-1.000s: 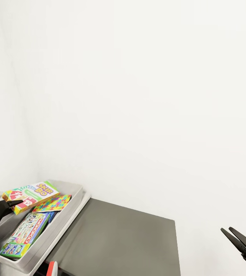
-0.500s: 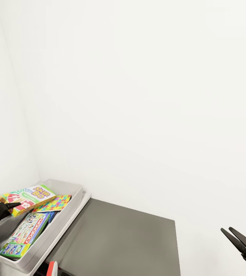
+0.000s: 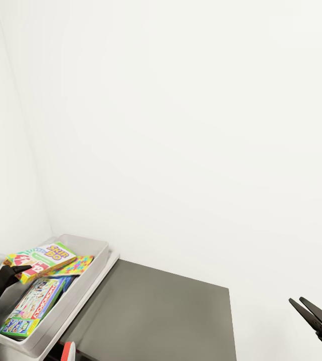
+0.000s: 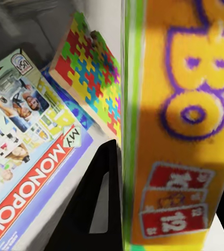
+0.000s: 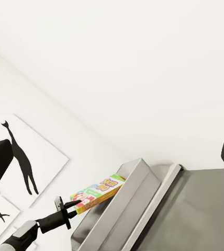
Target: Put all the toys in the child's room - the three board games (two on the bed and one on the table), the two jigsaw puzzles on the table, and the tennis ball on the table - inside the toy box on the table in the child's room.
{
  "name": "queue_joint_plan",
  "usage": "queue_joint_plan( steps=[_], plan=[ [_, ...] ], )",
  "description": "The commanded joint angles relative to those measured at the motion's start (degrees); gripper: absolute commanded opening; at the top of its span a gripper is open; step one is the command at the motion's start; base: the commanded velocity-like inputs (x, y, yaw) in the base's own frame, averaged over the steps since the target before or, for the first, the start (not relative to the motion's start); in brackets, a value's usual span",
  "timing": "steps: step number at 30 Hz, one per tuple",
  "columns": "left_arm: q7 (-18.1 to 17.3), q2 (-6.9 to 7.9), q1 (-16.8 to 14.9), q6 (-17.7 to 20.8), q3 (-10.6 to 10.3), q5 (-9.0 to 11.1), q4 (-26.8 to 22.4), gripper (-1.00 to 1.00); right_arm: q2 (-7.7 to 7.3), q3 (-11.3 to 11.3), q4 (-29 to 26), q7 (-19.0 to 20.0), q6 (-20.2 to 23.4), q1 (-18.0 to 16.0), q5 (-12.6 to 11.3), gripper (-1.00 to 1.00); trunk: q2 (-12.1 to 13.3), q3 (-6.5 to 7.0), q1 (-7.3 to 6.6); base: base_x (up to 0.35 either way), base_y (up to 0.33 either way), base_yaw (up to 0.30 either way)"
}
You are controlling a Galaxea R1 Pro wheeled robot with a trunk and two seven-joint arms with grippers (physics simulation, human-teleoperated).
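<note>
Left gripper [image 3: 20,271] reaching in from the left side of the toy box [image 3: 88,282], jaws clamped on the near end of the Skip-Bo board game [image 3: 45,256], holding it raised and tilted above the box interior. Dark left forearm trailing back off the box's left edge. In the left wrist view, one black finger [image 4: 102,201] pressed flat against the game's face. Right gripper [image 3: 309,310] poised well apart from the toy box, off the bench's far corner, both slim fingers parted in a narrow V, gripping nothing.
</note>
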Motion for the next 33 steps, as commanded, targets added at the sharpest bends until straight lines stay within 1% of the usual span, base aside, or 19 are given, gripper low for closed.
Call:
queue_joint_plan(
  steps=[1, 7, 8, 17, 20, 24, 25, 27, 31, 33],
  plan=[
    [-0.4, -0.04, 0.0, -0.1, 0.1, -2.7, 0.1, -1.0, -0.02, 0.0, 0.0, -0.1, 0.4, 0.0, -0.3, 1.0, -0.1, -0.08, 0.01, 0.0, 0.0, 0.0],
    [-0.3, -0.11, 0.0, -0.1, 0.1, -2.7, 0.1, -1.0, -0.03, 0.0, 0.0, 0.0, 0.4, 0.0, -0.3, 1.0, -0.1, -0.08, 0.01, 0.0, 0.0, 0.0],
    [-0.2, -0.14, 0.0, -0.1, 0.1, -2.7, 0.1, 1.0, -0.03, 0.0, 0.0, 0.0, 0.4, 0.0, -0.3, 1.0, -0.1, -0.08, 0.01, 0.0, 0.0, 0.0],
    [-0.2, -0.15, 0.0, 0.0, 0.2, -2.7, 0.1, 1.0, -0.1, 0.0, 0.0, 0.0, 0.4, 0.0, -0.4, 1.0, -0.1, -0.08, 0.01, 0.0, 0.0, 0.0],
    [-0.2, -0.13, 0.0, 0.0, 0.6, -2.7, 0.1, 1.0, -0.11, 0.0, 0.0, 0.0, 0.4, 0.0, -0.4, 1.0, -0.1, -0.08, 0.01, 0.0, 0.0, 0.0],
    [-0.2, -0.12, 0.0, 0.2, 2.0, -2.7, 0.1, 1.0, -0.11, 0.0, 0.0, 0.0, 0.4, 0.0, -0.4, 1.0, -0.1, -0.08, 0.01, 0.0, 0.0, 0.0],
    [-0.3, -0.04, 0.0, 0.3, 2.8, -2.7, 0.1, 1.0, -0.11, 0.0, 0.0, 0.0, 0.4, 0.0, -0.4, 1.0, -0.1, -0.08, 0.01, 0.0, 0.0, 0.0],
    [-0.3, 0.01, 0.0, 0.4, 3.6, -2.7, 0.0, 1.0, -0.11, 0.0, 0.0, 0.0, 0.4, 0.0, -0.4, 1.0, -0.1, -0.08, 0.01, 0.0, 0.0, 0.0],
    [-0.5, 0.23, 0.0, 0.5, 6.2, -2.7, 0.0, 1.0, -0.11, 0.0, 0.0, 0.0, 0.4, 0.0, -0.3, 1.0, -0.1, -0.08, 0.01, 0.0, 0.0, 0.0],
    [-0.6, 0.35, 0.0, 0.5, 6.8, -2.7, 0.0, 1.0, -0.11, 0.0, 0.0, 0.0, 0.4, 0.0, -0.3, 1.0, -0.1, -0.08, 0.01, 0.0, 0.0, 0.0]
  ],
)
